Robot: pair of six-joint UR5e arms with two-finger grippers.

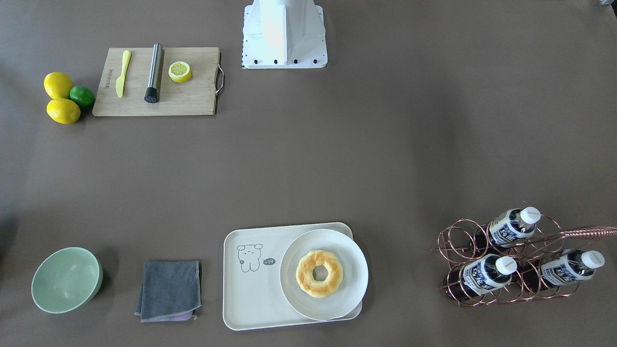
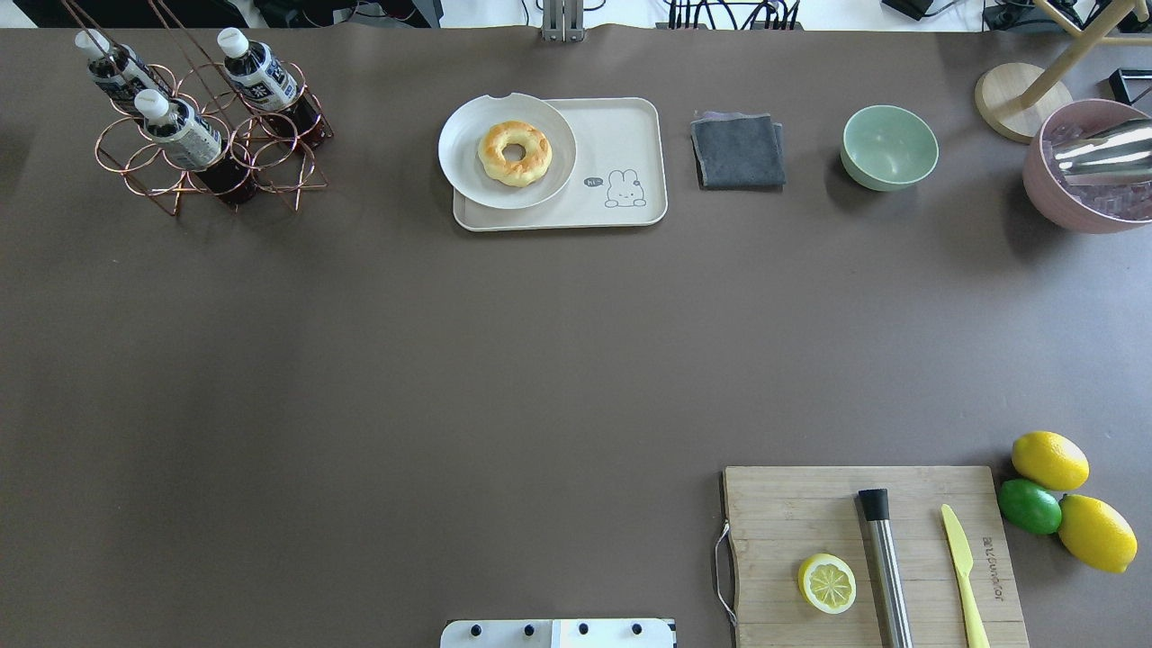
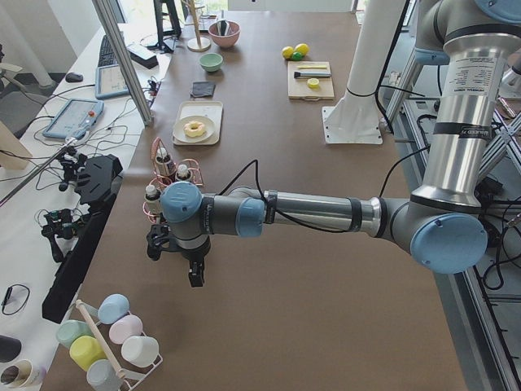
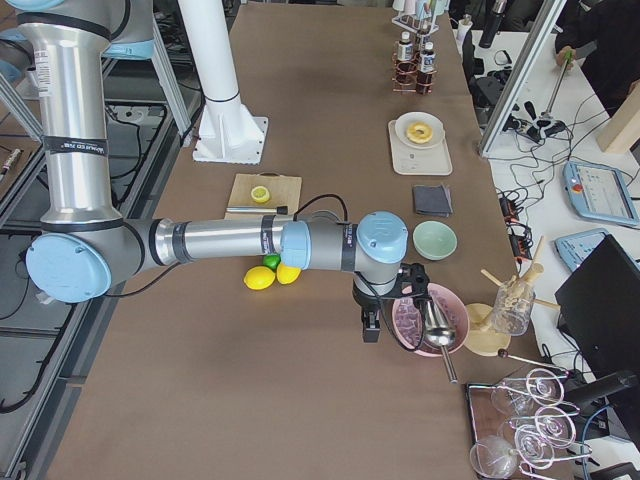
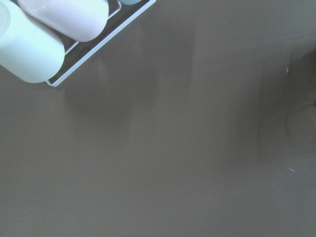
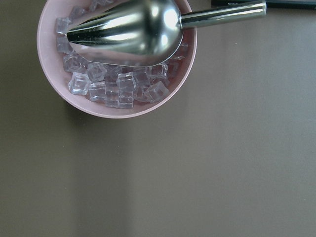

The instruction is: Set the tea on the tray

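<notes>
Three tea bottles lie slanted in a copper wire rack [image 1: 450, 250]: one at the top [image 1: 513, 226], one at the lower left [image 1: 487, 273] and one at the lower right [image 1: 571, 267]. In the overhead view they sit at the far left [image 2: 184, 135]. The cream tray [image 1: 250, 289] with the bear drawing holds a round white plate [image 1: 337, 241] with a doughnut [image 1: 319, 273]. My left gripper [image 3: 174, 262] hangs over bare table near the rack, beyond the front view's right edge. My right gripper [image 4: 390, 318] hangs beside a pink ice bowl [image 4: 430, 318]. I cannot tell whether either is open or shut.
A grey cloth [image 1: 168, 290] and a green bowl [image 1: 66, 279] lie beside the tray. A wooden board [image 1: 193, 99] carries a knife, a metal rod and a lemon half; two lemons and a lime [image 1: 82, 96] lie next to it. A cup rack [image 5: 74, 29] shows in the left wrist view.
</notes>
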